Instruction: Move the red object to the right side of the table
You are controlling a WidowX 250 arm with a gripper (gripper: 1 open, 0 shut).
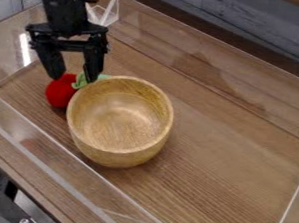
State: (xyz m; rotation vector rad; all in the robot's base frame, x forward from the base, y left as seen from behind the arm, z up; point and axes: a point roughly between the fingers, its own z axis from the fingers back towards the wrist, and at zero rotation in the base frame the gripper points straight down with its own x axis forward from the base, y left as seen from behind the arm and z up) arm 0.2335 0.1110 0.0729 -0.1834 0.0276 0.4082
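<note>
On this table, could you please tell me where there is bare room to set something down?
The tabletop right of the bowl is bare up to the clear wall. It is crowded left of the bowl, around the red toy.

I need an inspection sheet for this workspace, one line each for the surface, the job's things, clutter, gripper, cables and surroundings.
Surface: brown wood-grain table, bordered by low clear walls.
Job's things: red object, round, on the left part of the table, partly behind the gripper.
Clutter: round wooden bowl just right of the red object; a bit of green shows at the bowl's upper-left edge, its source partly hidden.
Gripper: black gripper, open, fingers spread over the red object; no grip seen.
Cables: something black at the lower-left edge, too cut off to identify.
Surroundings: dark area beyond the back wall; no person seen.
</note>
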